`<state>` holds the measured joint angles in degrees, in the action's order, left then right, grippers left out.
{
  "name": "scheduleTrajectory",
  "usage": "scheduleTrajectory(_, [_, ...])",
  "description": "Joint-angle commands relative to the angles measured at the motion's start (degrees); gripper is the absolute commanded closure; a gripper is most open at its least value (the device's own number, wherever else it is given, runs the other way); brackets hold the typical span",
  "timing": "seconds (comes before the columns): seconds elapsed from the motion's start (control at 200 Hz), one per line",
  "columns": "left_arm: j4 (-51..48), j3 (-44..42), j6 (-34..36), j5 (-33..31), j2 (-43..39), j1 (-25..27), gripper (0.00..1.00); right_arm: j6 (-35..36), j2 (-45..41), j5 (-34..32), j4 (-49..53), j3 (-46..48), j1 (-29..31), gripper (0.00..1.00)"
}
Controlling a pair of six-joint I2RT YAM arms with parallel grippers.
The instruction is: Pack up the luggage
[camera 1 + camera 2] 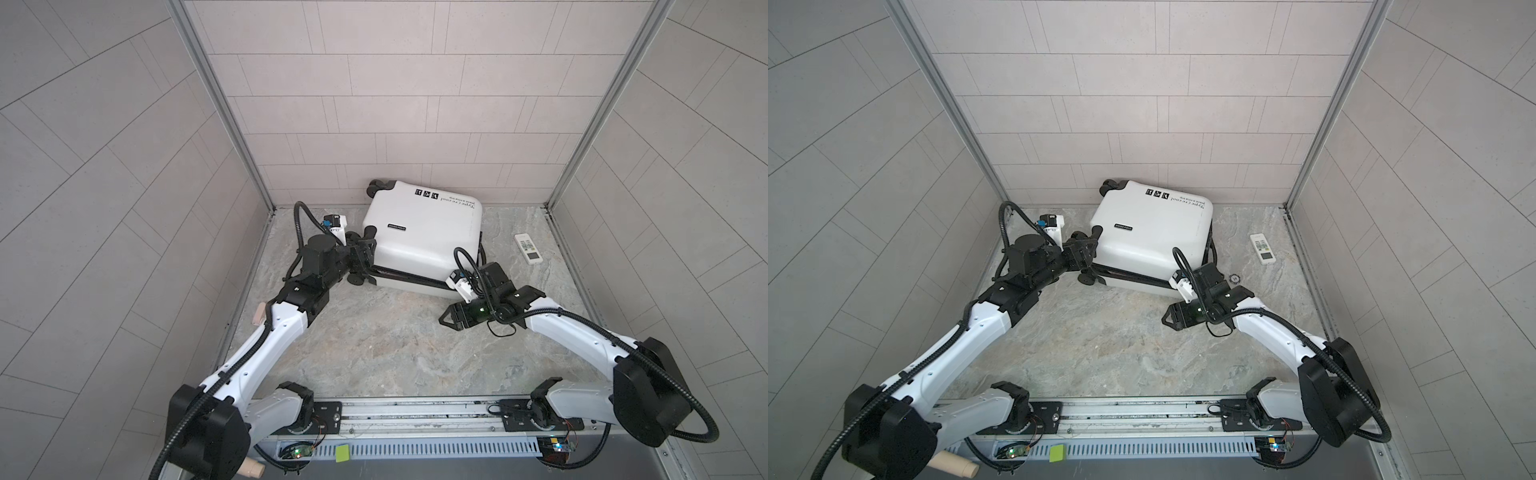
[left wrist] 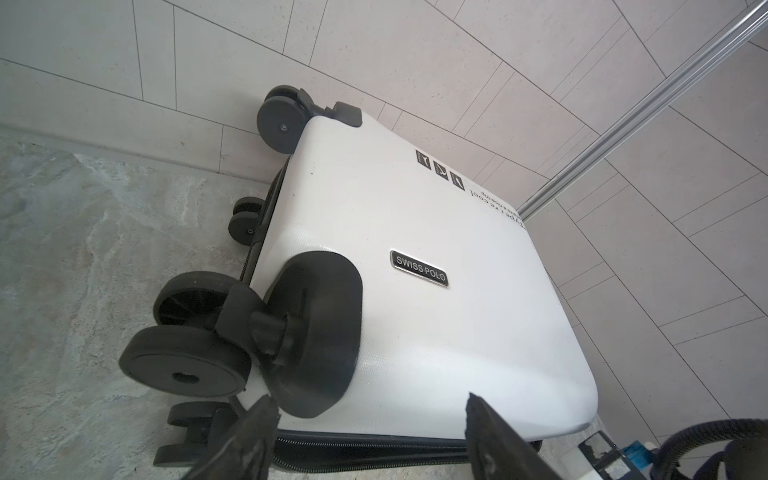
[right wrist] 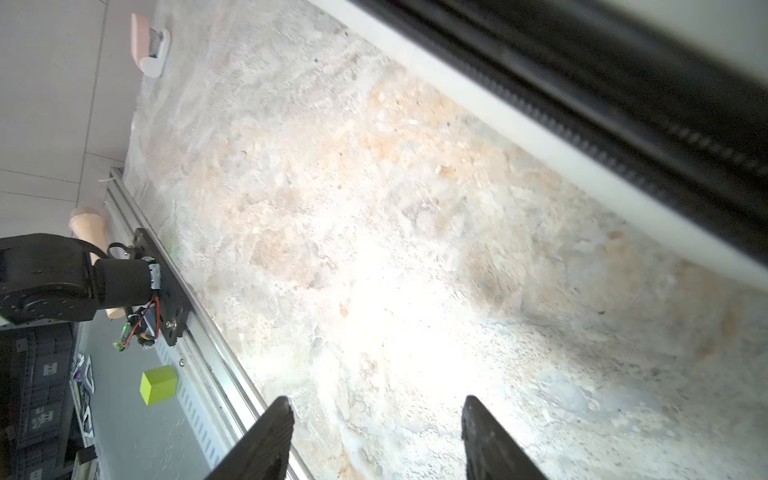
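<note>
**White hard-shell suitcase (image 1: 424, 232) (image 1: 1150, 232) lying flat at the back of the marble-patterned tabletop (image 1: 395, 353), flanked by two open-jawed grippers.**

The suitcase rests against the rear wall (image 1: 395, 145), directly ahead of the left gripper (image 1: 368, 257) (image 2: 370, 419). That gripper's jaws stand apart at the near wheel housing (image 2: 316, 332), and whether a finger touches it cannot be told. The right gripper (image 1: 444, 322) (image 3: 376, 415) points away from the case, whose black zipper band (image 3: 623, 104) runs alongside it. Its jaws are spread over bare tabletop, holding nothing. A white remote control (image 1: 528, 248) (image 1: 1263, 248) lies behind the right gripper, beyond its wrist and apart from the case.
</note>
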<state>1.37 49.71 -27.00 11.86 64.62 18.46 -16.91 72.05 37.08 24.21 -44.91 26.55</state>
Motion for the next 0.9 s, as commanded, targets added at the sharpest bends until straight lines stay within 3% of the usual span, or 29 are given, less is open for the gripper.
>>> scheduleTrajectory(0.0, [-2.92,3.76,-0.34,-0.14,-0.16,-2.46,0.24,2.81,-3.94,-0.38,1.92,-5.18,-0.73,0.33])
scheduleTrajectory(0.08, [-5.34,5.72,-0.24,0.54,0.37,-5.07,0.24,2.03,-6.01,-3.60,2.77,-8.62,-2.35,0.32])
scheduleTrajectory(0.16, [-8.21,8.20,-0.33,0.89,1.22,-8.32,0.24,-0.42,-7.35,-11.52,3.39,-12.01,-3.85,0.31])
scheduleTrajectory(0.3, [-11.97,11.39,-2.34,2.80,3.92,-15.03,0.28,-7.94,-7.77,-31.77,4.06,-16.59,-8.17,0.36])
scheduleTrajectory(0.365, [-12.05,11.39,-4.07,3.51,5.27,-17.74,0.29,-12.95,-6.39,-36.67,3.39,-17.87,-11.85,0.26])
scheduleTrajectory(0.42, [-11.47,11.04,-5.56,3.82,6.64,-19.39,0.31,-16.97,-3.71,-35.85,4.00,-19.69,-16.11,0.22])
scheduleTrajectory(0.58, [-9.83,12.06,-7.93,5.71,14.44,-21.54,0.36,-24.84,8.95,-28.51,5.96,-25.85,-25.79,0.24])
scheduleTrajectory(0.896, [-8.87,17.97,-7.32,10.58,32.97,-21.82,0.46,-27.39,28.03,-19.80,1.21,-29.36,-29.36,0.26])
